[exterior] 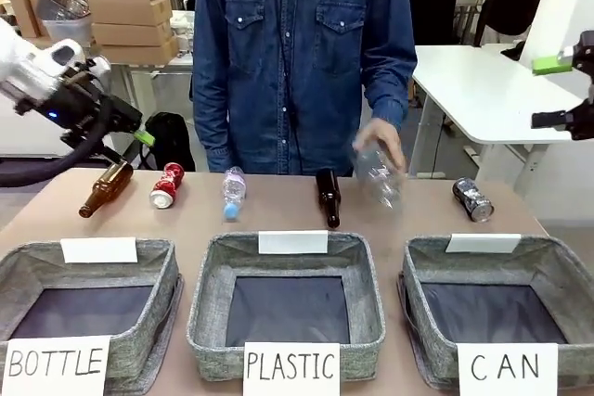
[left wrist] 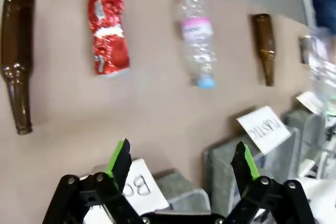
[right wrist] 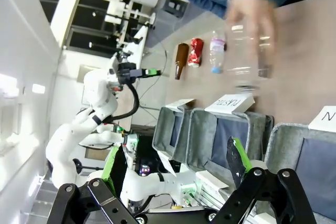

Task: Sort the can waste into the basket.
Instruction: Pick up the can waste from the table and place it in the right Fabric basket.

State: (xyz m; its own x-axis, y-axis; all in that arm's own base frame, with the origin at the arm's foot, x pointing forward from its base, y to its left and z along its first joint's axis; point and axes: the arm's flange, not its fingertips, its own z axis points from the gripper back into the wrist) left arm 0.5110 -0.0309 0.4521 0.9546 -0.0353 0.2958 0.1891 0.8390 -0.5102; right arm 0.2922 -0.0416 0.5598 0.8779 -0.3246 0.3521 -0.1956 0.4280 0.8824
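While the left end effector [left wrist: 184, 150] and right end effector [right wrist: 176, 153] gape empty, the red can [left wrist: 108, 30] looks light and easily dented. Pinch its middle gently.

Bg: white table [exterior: 478, 90] right, cardboard boxes [exterior: 130, 11] left.

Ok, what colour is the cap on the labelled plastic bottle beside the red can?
Light blue; the cap shows best in the left wrist view.

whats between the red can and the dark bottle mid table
A small clear plastic bottle with a blue cap lies between the red can and the dark bottle, apart from both; the front and left wrist views show it.
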